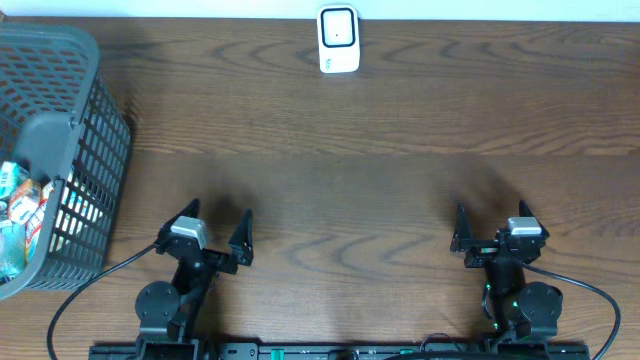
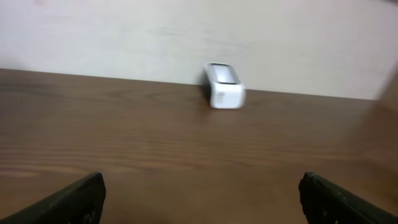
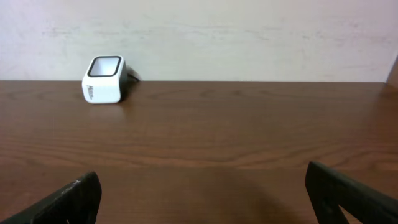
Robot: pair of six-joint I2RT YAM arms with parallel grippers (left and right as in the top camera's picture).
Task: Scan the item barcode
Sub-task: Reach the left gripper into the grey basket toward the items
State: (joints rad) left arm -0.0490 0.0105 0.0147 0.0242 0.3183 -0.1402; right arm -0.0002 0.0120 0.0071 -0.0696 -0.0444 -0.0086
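A white barcode scanner (image 1: 338, 40) stands at the table's far edge, its dark window facing up. It also shows far ahead in the left wrist view as the scanner (image 2: 224, 86) and in the right wrist view as the scanner (image 3: 104, 79). Colourful packaged items (image 1: 20, 215) lie inside the grey basket (image 1: 95, 140) at the left. My left gripper (image 1: 218, 217) (image 2: 200, 186) rests open near the front edge, nothing between its fingers. My right gripper (image 1: 492, 218) (image 3: 202, 183) is open and empty as well.
The mesh basket takes up the table's left side and overhangs the left border of the overhead view. Black cables (image 1: 85, 290) loop from both arm bases along the front. Bare brown wood (image 1: 340, 190) lies between the grippers and the scanner.
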